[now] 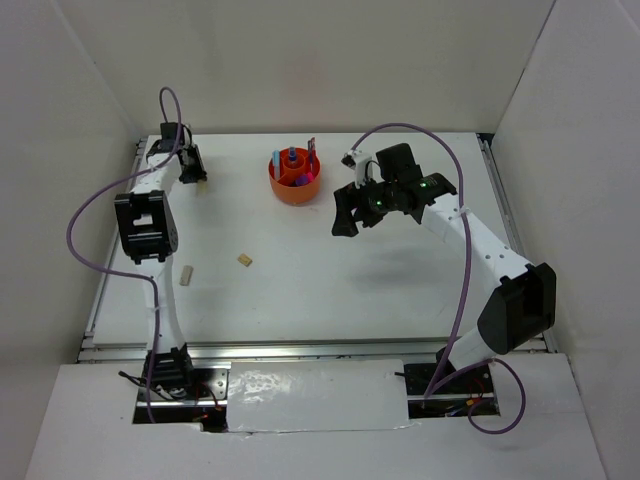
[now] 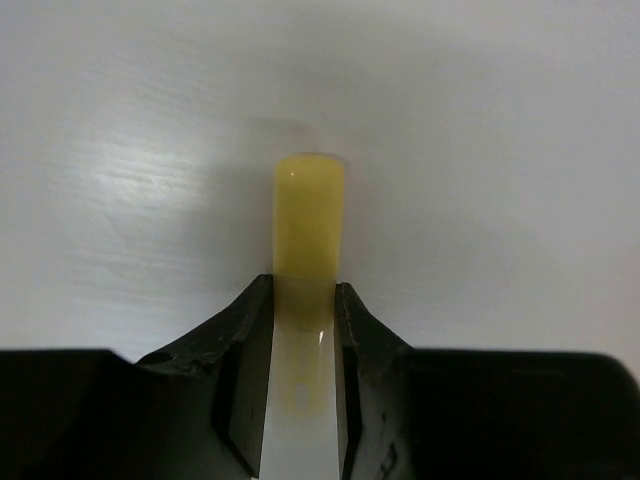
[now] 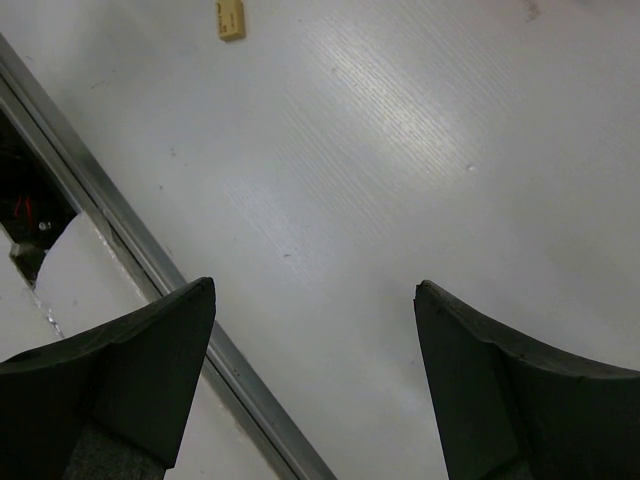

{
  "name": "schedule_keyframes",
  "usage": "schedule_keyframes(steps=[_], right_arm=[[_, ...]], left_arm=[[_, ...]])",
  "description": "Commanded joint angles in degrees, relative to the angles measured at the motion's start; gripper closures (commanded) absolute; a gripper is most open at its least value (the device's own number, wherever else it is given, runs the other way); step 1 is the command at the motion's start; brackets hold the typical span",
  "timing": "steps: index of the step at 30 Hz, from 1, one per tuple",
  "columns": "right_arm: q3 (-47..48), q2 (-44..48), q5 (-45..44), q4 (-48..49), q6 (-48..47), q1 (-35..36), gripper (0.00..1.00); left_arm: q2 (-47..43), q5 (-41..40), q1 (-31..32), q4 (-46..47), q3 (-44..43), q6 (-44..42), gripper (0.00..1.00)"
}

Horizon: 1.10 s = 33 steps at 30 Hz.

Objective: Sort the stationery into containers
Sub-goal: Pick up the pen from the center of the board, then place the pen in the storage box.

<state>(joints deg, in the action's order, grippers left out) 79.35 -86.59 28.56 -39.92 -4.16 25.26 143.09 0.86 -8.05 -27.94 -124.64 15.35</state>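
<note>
Where the bench [image 1: 330,290] reaches its far left corner, the following are entered, left to right.

Item 1: left pincer [image 1: 192,170], lowered at the far left corner. The left wrist view shows both fingers [image 2: 250,330] pressed against the sides of the yellow stick [image 2: 309,215], so the left pincer [image 2: 303,290] is clamped on it. The stick's rounded end juts out beyond the fingertips over the white surface.

Item 2: tan eraser [image 1: 187,273], lying loose just beside the left arm's lower link, towards the near side.

Item 3: second tan eraser [image 1: 243,260], loose, a little to the right of the first and apart from it.

Item 4: orange pot [image 1: 294,185], upright on the far middle of the bench. Stationery [image 1: 298,165] stands inside, with blue, pink and reddish parts showing above the rim.

Item 5: right pincer [image 1: 358,222], to the right of the pot and nearer. Its jaws are spread wide with nothing between them. The right wrist view shows the right pincer [image 3: 312,290] over bare bench, a metal rail [image 3: 120,225] at the left edge.
</note>
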Motion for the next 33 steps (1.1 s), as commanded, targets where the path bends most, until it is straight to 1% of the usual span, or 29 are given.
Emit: schedule_keyframes(steps=[1, 2, 3, 4, 5, 6, 7, 8, 9, 10, 11, 12, 13, 14, 15, 16, 18, 21, 25, 27, 29, 33], right_arm=[[1.8, 1.3, 2.8, 1.5, 1.9, 0.0, 0.13], [1.8, 1.3, 4.0, 2.1, 2.6, -0.1, 0.13], [1.7, 1.6, 4.9, 2.8, 3.4, -0.5, 0.13], [1.3, 1.9, 5.8, 4.6, 6.0, -0.6, 0.12], [1.2, 1.9, 8.2, 5.6, 7.2, -0.9, 0.12], [0.7, 2.3, 9.2, 8.3, 10.3, -1.5, 0.12], [0.5, 2.5, 9.9, 9.8, 11.8, -1.8, 0.12], [0.4, 2.5, 12.0, 11.5, 13.5, -2.0, 0.12], [0.0, 2.7, 12.6, 13.2, 15.3, -2.4, 0.12], [0.4, 2.7, 13.4, 16.1, 18.2, -3.1, 0.11], [1.1, 2.5, 15.8, 17.0, 19.4, -3.3, 0.12], [2.5, 2.0, 16.3, 17.2, 20.4, -3.6, 0.12], [5.5, 0.8, 17.3, 17.0, 22.1, -4.0, 0.12], [6.9, 0.3, 18.0, 17.2, 23.1, -4.2, 0.12], [8.5, -0.6, 18.6, 18.7, 25.9, -4.2, 0.12], [9.0, -0.9, 19.3, 19.8, 27.4, -4.5, 0.12], [9.7, -1.9, 21.8, 21.9, 31.6, -4.3, 0.12], [9.3, -2.0, 22.8, 26.0, 34.1, -3.6, 0.12], [11.6, -4.4, 20.9, 24.0, 32.9, -1.7, 0.11], [12.8, -6.2, 20.9, 24.2, 33.6, -1.0, 0.11], [14.6, -8.0, 20.2, 23.8, 34.1, -0.3, 0.11], [17.4, -10.9, 18.3, 22.9, 34.3, 0.8, 0.11]], left_arm=[[-9.6, 11.2, -0.3, 4.3, 9.2, 0.1, 1.0], [-13.0, 14.8, -0.4, 8.0, 17.2, 0.3, 1.0], [-16.1, 18.3, -0.4, 12.5, 21.9, 1.4, 1.0], [-22.8, 23.7, -0.1, 16.7, 25.6, 2.2, 1.0], [-26.0, 25.2, 0.3, 23.2, 32.5, 3.9, 1.0], [-32.0, 27.5, 1.5, 26.1, 35.6, 4.5, 1.0], [-34.9, 28.3, 2.3, 29.4, 40.4, 5.0, 1.0], [-37.6, 29.4, 3.9, 32.8, 42.4, 5.2, 1.0], [-39.8, 30.9, 4.7, 34.0, 44.1, 4.7, 1.0], [-43.9, 32.3, 5.8, 34.3, 45.2, 3.6, 1.0], [-45.9, 34.5, 6.8, 33.6, 47.1, 0.8, 1.0], [-47.8, 35.3, 9.4, 33.0, 48.0, -0.7, 1.0], [-51.7, 35.7, 10.4, 32.3, 50.4, -3.5, 1.0], [-53.8, 35.4, 11.4, 32.3, 51.8, -4.3, 1.0], [-57.9, 35.1, 13.0, 32.9, 53.3, -5.2, 1.0], [-59.7, 34.6, 13.9, 33.4, 56.2, -5.6, 1.0], [-62.6, 32.7, 15.9, 33.7, 57.8, -6.2, 1.0], [-64.8, 33.5, 16.9, 30.4, 57.5, -5.9, 1.0], [-65.7, 33.6, 19.4, 26.6, 55.9, -8.1, 1.0], [-66.3, 32.4, 21.8, 24.5, 55.5, -10.3, 1.0], [-66.7, 31.7, 23.6, 23.6, 55.3, -11.5, 1.0], [-67.1, 30.8, 25.2, 22.6, 55.1, -11.9, 1.0]])
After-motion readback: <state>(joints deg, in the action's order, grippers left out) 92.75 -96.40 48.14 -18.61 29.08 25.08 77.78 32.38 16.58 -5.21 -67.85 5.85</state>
